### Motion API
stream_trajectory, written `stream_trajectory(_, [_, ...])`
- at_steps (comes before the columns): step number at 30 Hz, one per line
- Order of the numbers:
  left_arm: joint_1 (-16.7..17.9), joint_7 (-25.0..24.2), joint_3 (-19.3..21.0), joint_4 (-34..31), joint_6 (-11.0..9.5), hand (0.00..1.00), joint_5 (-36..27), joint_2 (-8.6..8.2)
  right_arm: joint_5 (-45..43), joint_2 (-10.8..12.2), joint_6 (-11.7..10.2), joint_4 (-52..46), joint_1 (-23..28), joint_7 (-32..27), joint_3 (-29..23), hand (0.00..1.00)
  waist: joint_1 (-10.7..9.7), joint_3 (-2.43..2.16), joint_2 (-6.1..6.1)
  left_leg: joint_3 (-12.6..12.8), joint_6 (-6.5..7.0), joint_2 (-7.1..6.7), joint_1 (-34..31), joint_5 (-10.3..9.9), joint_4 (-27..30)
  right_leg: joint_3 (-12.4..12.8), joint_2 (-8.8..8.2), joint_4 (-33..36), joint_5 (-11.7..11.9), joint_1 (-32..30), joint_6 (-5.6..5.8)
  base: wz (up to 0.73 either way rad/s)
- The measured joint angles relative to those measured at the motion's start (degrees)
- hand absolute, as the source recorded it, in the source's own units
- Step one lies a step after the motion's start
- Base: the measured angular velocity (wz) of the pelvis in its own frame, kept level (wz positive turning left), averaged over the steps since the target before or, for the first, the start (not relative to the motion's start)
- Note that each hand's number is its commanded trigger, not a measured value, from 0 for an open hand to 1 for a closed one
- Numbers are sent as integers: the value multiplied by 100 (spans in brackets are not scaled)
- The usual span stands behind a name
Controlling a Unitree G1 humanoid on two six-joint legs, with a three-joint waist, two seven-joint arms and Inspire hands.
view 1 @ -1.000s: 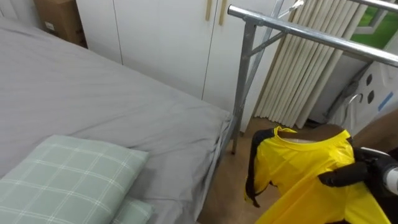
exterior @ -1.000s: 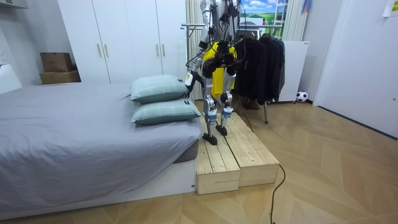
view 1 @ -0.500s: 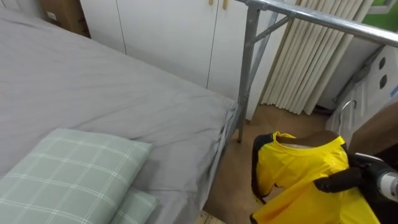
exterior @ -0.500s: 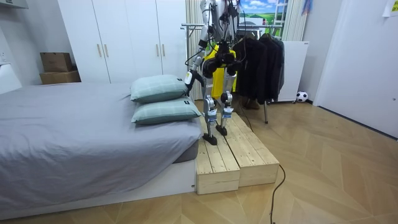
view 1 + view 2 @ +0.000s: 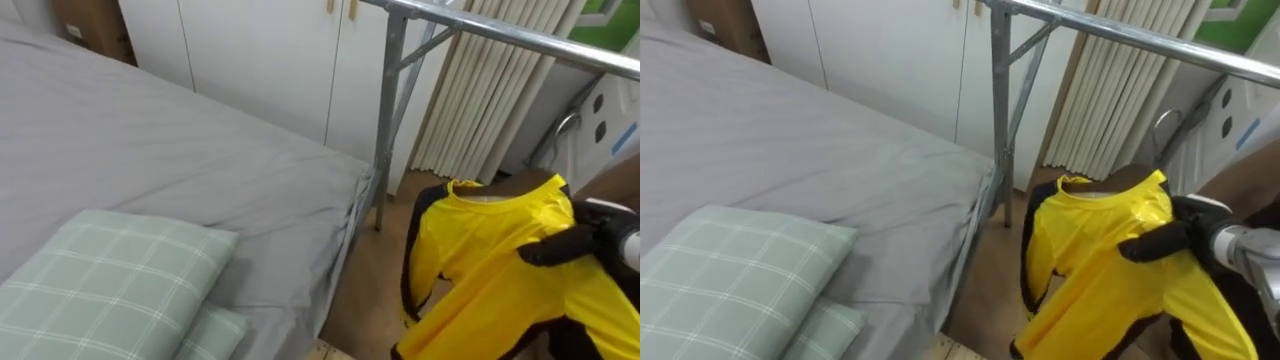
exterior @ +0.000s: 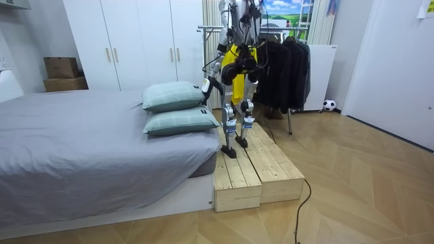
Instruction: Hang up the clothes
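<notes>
grey bedsheet (image 5: 150, 150) and pale green checked pillows (image 5: 110, 270) lie at left; the left hand (image 6: 205, 87) hangs low near them in the room view. a silver metal clothes rail (image 5: 500, 35) crosses the upper right. below it, the yellow shirt with black trim (image 5: 480, 270) sits about as high as half a second ago, its wire hanger hook (image 5: 563, 125) closer to the rail but not yet over it. the right hand (image 5: 565, 247) has its dark fingers clamped on the shirt's shoulder. judgement: shirt in hand, hooking still outstanding.
</notes>
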Motion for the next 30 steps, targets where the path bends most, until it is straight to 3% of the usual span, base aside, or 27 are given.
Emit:
stream_trajectory(4, [127,-19,12,-170,-1,0,9,8,1,-30,-1,-376,0,-1,-55,100,-100,-11,4,-80,0,-7,-13,-1,42,-89,-14,-65,17,63,17,10])
stream_trajectory(18, [178,-96,10,-167,-40,0,8,22,-46,-106,-94,-716,2,-52,-64,100,-122,-88,142,-270,-8,-6,233,0,-60,-327,-38,-165,1,403,17,8])
stream_trajectory(30, [251,-195,61,-161,-40,0,12,27,-1766,-110,-419,-1725,381,-511,-69,100,-255,-79,176,-289,-29,-5,338,17,-210,-321,-29,-158,-59,453,30,0])
